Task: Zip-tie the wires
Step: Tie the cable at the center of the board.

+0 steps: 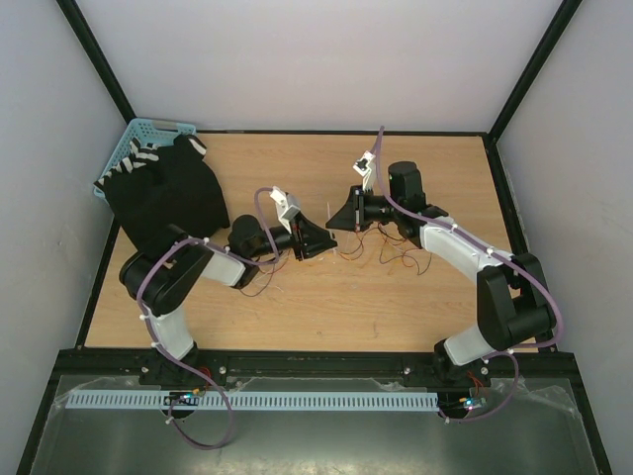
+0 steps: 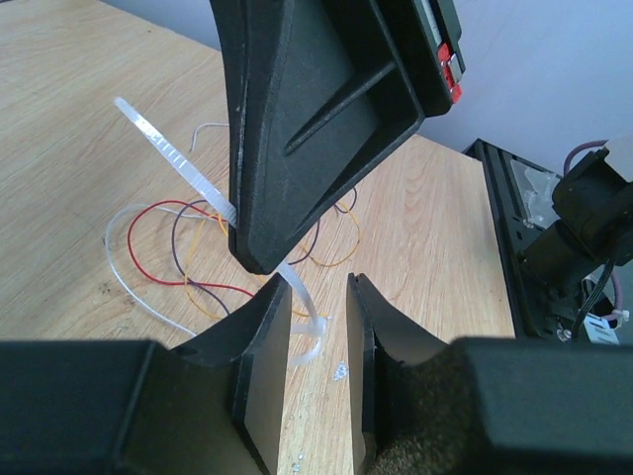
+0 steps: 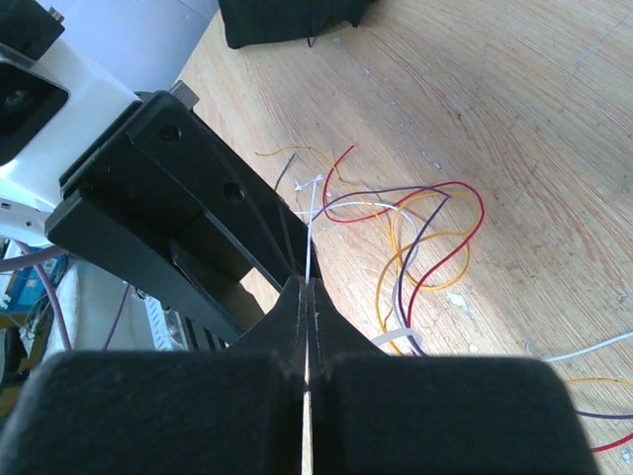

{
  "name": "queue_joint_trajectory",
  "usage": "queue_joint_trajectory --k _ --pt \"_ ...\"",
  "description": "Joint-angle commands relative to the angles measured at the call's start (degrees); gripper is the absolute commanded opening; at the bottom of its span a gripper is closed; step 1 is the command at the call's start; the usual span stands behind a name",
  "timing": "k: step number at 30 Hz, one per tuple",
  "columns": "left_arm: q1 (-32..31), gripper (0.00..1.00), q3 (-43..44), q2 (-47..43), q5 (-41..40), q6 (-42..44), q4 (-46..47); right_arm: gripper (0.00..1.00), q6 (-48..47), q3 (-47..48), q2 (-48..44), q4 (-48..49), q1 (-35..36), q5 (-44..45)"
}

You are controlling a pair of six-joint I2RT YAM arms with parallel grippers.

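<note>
A light-blue slatted basket (image 1: 148,129) sits at the desk's (image 1: 297,307) 10 o'clock corner. A black cloth (image 1: 168,193) with white stripes fills it and spills out toward 5 o'clock onto the wood.

At the desk's centre the two grippers meet tip to tip. The right gripper (image 3: 308,287) has its fingers pressed together on the zip tie (image 2: 183,163), which shows edge-on as a fine white line rising toward 12 o'clock in the right wrist view. The left gripper (image 2: 318,287) has its fingers apart, with the strip's lower end lying in the gap against the 9 o'clock finger.

The wires (image 3: 427,230) lie loose on the desk in red, orange, purple and whitish loops, under and at 3 o'clock of the grippers.

Only the left wrist view shows the strip's ribbed face slanting up toward 10 o'clock. From the top view it is barely a sliver. The basket appears in the top view alone.
</note>
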Motion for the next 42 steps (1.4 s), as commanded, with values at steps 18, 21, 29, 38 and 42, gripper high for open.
queue_joint_trajectory --k 18,21,29,38,42 --pt "-1.55 0.04 1.05 4.29 1.40 0.49 2.01 0.00 2.45 2.78 -2.19 1.72 -0.12 0.44" --pt "-1.55 0.01 0.54 4.03 0.98 1.21 2.00 0.00 2.11 4.17 -1.79 0.83 -0.21 0.47" --pt "-1.55 0.00 -0.05 4.34 1.13 1.93 2.01 0.00 1.91 8.59 -1.25 -0.81 -0.41 0.71" --pt "-1.46 0.00 -1.69 5.03 0.91 4.28 2.01 0.00 1.64 12.86 -0.59 -2.70 -0.56 0.70" --pt "-1.18 0.00 -2.15 5.52 0.86 4.80 2.01 0.00 1.60 14.66 -0.60 -3.42 -0.85 0.80"
